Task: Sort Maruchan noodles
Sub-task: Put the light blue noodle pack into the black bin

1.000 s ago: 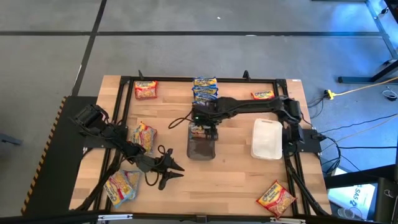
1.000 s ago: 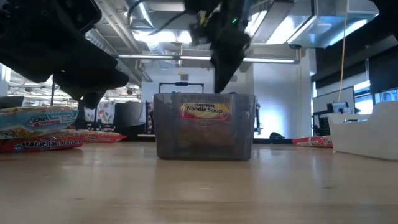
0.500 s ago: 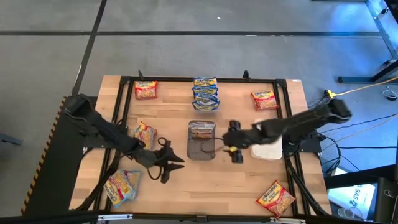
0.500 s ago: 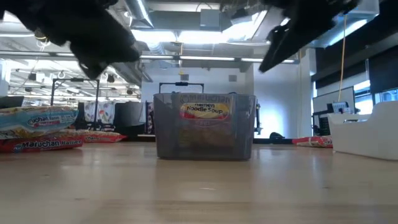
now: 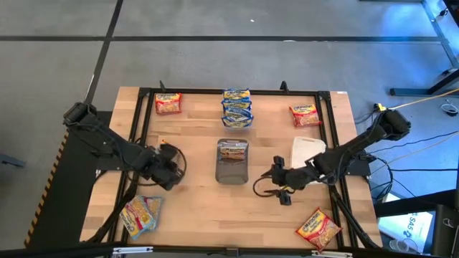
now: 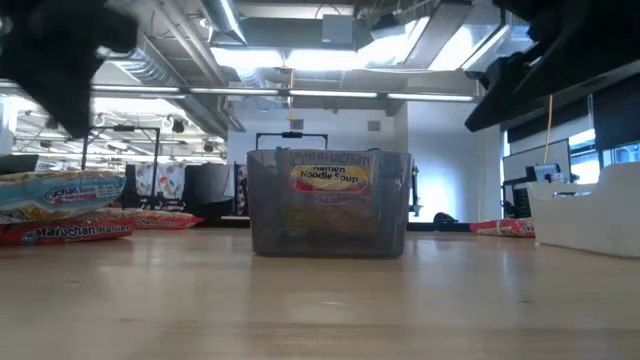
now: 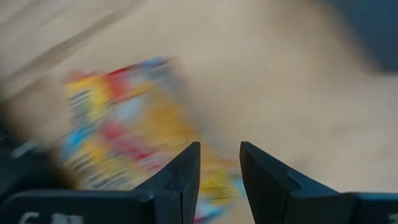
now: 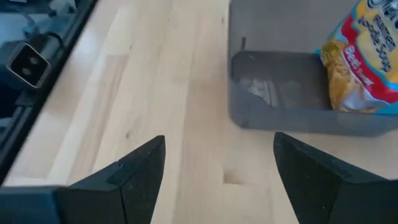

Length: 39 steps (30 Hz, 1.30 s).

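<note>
Now the Maruchan noodles are lying scattered over the tabletop (image 5: 193,208): one packet (image 5: 232,149) is leaning inside the grey bin (image 5: 232,170) at the centre, a stack of blue-accented packets (image 5: 237,107) is sitting at twelve o'clock from the bin near the far edge, a red-labelled packet (image 5: 168,103) is lying at about ten o'clock near the far left corner, another red-labelled packet (image 5: 304,114) is lying at about two o'clock, a loose pile (image 5: 141,213) is lying at about eight o'clock near the front left, and a single packet (image 5: 318,226) is lying at about five o'clock near the front right corner. A pale plastic tub (image 5: 307,149) is sitting at three o'clock from the bin, partly covered by the right arm. The right hand (image 5: 280,178) is hovering between bin and tub, at about four o'clock from the bin, its fingers (image 8: 134,174) spread wide apart and holding nothing, with the bin and its packet showing ahead of them in the right wrist view. The left hand (image 5: 166,163) is hanging at nine o'clock from the bin; in the left wrist view its fingers (image 7: 180,177) are showing a narrow gap with nothing gripped, and a blurred packet (image 7: 124,124) is lying on the wood beyond them.
</note>
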Tool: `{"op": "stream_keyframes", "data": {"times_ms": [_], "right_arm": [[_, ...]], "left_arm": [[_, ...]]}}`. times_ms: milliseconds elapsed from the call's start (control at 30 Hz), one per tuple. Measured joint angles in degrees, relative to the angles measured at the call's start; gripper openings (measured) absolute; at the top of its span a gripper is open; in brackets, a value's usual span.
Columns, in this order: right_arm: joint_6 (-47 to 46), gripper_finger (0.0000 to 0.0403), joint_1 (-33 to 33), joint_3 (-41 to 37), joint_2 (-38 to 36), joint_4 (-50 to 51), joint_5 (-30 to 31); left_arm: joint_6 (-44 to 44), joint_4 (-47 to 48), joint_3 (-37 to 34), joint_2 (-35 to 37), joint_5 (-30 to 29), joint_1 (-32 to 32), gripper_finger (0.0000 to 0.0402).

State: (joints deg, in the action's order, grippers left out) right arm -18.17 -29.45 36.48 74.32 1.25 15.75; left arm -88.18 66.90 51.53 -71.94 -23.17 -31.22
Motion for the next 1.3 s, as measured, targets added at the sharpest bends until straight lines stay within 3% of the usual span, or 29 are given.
{"op": "stream_keyframes", "data": {"times_ms": [67,167,367,567,633,733,833,933,1133,1300], "right_arm": [[-0.78,0.0276,-1.69,-0.74,0.00,-1.46,1.67],[-1.23,0.0276,-4.02,-0.91,0.02,-1.71,4.35],[-1.55,0.0276,-6.90,-0.91,0.02,-1.65,8.76],[-1.53,0.0276,-6.91,-0.91,0.02,-1.65,10.61],[-1.55,0.0276,-6.91,-0.91,0.02,-1.65,10.82],[-1.75,0.0276,-6.91,-0.91,0.02,-1.69,10.82],[-1.75,0.0276,-6.91,-0.91,0.02,-1.70,10.82],[-1.75,0.0276,-6.91,-0.91,0.02,-1.72,10.89],[-1.64,0.0276,-6.91,-0.91,0.04,-1.68,11.64],[-1.65,0.0276,-6.91,-0.91,0.04,-1.82,12.22]], "left_arm": [[-4.84,3.92,-2.03,0.00,1.52,0.20,0.0108],[-6.68,1.15,-5.91,-0.02,2.75,0.26,0.0108],[1.91,-19.95,-9.79,-0.19,2.72,-0.45,0.0108],[12.64,-33.41,-9.63,-1.67,3.45,-0.82,0.0108],[13.54,-31.41,-8.61,-1.59,2.42,-1.04,0.0108],[5.06,-26.13,-7.88,-1.54,-2.30,-1.64,0.0108],[-1.96,-23.22,-8.89,-3.70,-1.15,-1.86,0.0108],[-3.60,-23.97,-9.74,-6.96,1.05,-2.29,0.0108],[7.80,-40.43,-9.16,-12.72,2.08,-3.34,0.0108],[22.38,-56.89,-9.20,-17.13,4.35,-5.43,0.0108]]}}
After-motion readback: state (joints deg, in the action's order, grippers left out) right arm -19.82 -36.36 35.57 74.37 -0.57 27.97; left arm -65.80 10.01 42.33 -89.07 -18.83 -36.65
